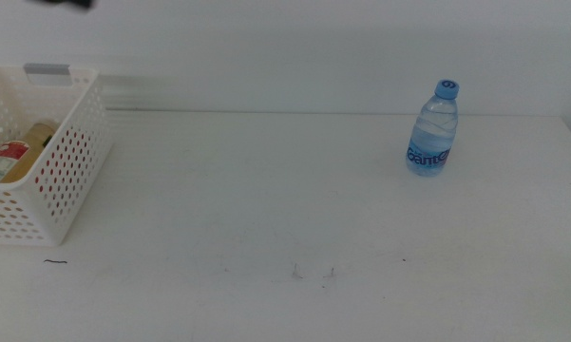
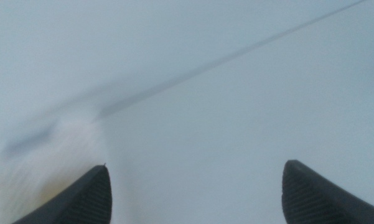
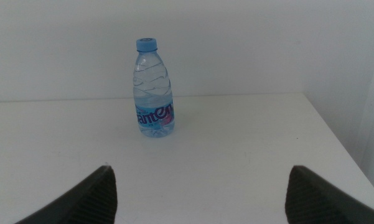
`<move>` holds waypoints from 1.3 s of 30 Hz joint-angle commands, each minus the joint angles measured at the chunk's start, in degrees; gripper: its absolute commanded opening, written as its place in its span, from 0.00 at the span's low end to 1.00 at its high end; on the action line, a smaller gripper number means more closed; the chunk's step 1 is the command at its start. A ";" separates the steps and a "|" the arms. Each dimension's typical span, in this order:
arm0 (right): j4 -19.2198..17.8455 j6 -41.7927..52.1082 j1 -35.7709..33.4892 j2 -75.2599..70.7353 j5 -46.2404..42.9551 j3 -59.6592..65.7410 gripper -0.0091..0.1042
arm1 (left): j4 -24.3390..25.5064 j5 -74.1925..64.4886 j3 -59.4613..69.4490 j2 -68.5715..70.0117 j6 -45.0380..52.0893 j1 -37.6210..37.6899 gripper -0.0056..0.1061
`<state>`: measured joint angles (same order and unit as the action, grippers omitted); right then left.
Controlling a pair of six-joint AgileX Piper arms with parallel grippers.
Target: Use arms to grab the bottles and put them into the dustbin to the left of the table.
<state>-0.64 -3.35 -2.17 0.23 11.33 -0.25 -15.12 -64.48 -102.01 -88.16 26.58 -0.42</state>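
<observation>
- Standing upright on the white table (image 1: 266, 190), one clear water bottle (image 1: 431, 128) has a blue cap, rippled shoulders and a blue label with dark blue lettering and a pink patch; it looks partly full.
- Seen from the right wrist camera, this bottle (image 3: 154, 88) is ahead of the right gripper (image 3: 199, 193), well apart from it and toward one jaw's side rather than centred between them.
- Right gripper's jaws are spread wide, with nothing between them.
- Left gripper (image 2: 196, 196) also has its jaws spread wide and holds nothing; its view is blurred, showing pale table, a dark edge line and a smeared white shape beside one jaw.
- One white dustbin, a perforated basket with a grey handle, sits at the far left of the table.
- Inside the basket lies one yellow-liquid bottle (image 1: 24, 157) with a red-and-white label; a trace of red shows through the holes, too unclear to name.
- Tabletop is plain white with a few small dark marks near its front edge; a pale, bare wall rises behind it.
- Neither arm appears in the middle view, apart from a dark blur at the top left corner.
</observation>
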 commanded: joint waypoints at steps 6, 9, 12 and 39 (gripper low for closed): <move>-0.55 0.17 0.51 -0.23 -0.56 0.25 0.89 | -19.30 11.17 17.38 14.73 14.57 9.12 0.89; -0.55 0.17 0.51 -0.23 -0.56 0.25 0.89 | -24.44 13.81 24.87 19.44 18.45 11.06 0.89; -0.55 0.17 0.51 -0.23 -0.56 0.25 0.89 | -25.38 14.84 29.17 22.73 18.55 11.50 0.89; -0.55 0.17 0.51 -0.23 -0.56 0.25 0.89 | -22.13 13.68 25.84 26.79 11.92 9.92 0.89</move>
<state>-0.64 -3.35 -2.17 0.23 11.33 -0.25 -37.28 -52.35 -75.83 -61.60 38.99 9.72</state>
